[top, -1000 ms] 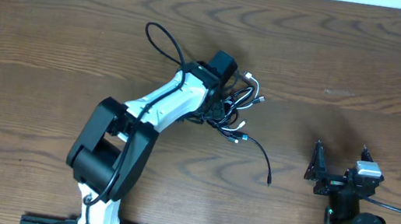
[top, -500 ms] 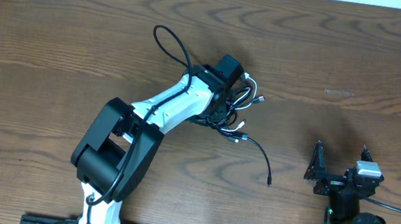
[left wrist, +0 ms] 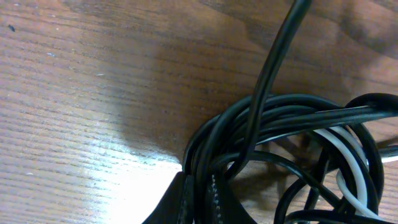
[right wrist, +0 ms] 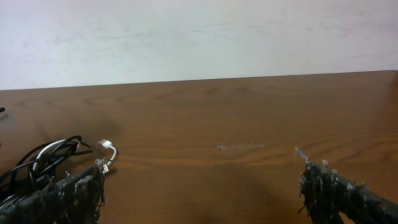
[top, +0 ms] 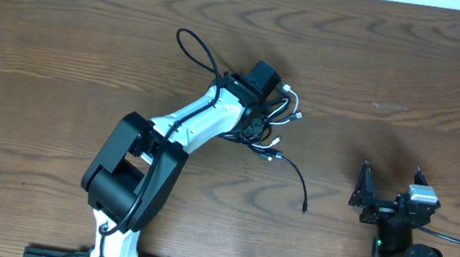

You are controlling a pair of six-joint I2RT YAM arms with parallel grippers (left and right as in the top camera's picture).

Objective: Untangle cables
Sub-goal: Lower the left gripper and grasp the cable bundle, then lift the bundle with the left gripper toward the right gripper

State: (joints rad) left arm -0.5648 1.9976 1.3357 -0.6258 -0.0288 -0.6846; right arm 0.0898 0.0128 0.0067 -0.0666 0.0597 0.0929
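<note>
The cables are lying in one tight knot near the middle of the wooden table, with silver plug ends sticking out on the knot's far right side. One loose black strand is curling out of the knot toward the near edge and is ending on bare wood. Up close, the knot is showing mostly black loops crossing over each other, with a white cord threading through them on the right. The left gripper is sitting right at the knot; its fingers are drawn close together with several black strands running down between them, so it is pinching part of the knot against the wood. The right gripper is hovering well apart from the cables, near the right front of the table, its jaws spread wide and holding nothing. From its own camera, its padded fingers are framing bare wood, with the knot in the distance at left.
</note>
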